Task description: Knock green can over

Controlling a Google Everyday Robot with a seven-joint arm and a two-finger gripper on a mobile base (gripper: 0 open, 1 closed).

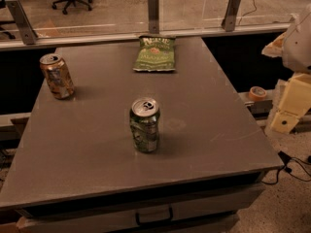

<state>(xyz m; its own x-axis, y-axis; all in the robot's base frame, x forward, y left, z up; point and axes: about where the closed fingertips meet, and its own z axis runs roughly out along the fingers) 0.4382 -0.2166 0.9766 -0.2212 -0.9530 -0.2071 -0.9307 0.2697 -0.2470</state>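
Observation:
The green can (145,125) stands upright near the middle of the grey table (87,149). It has a green-and-white label, a dented side and a silver top with a pull tab. My gripper (285,120) shows as cream-coloured parts at the right edge of the view, beyond the table's right edge. It is well to the right of the can and apart from it.
An orange-brown can (57,75) stands upright at the table's left. A flat green chip bag (155,53) lies at the far middle edge. A glass railing (153,11) runs behind the table. A roll of tape (257,92) sits on a ledge at the right. Cables (294,166) lie on the floor.

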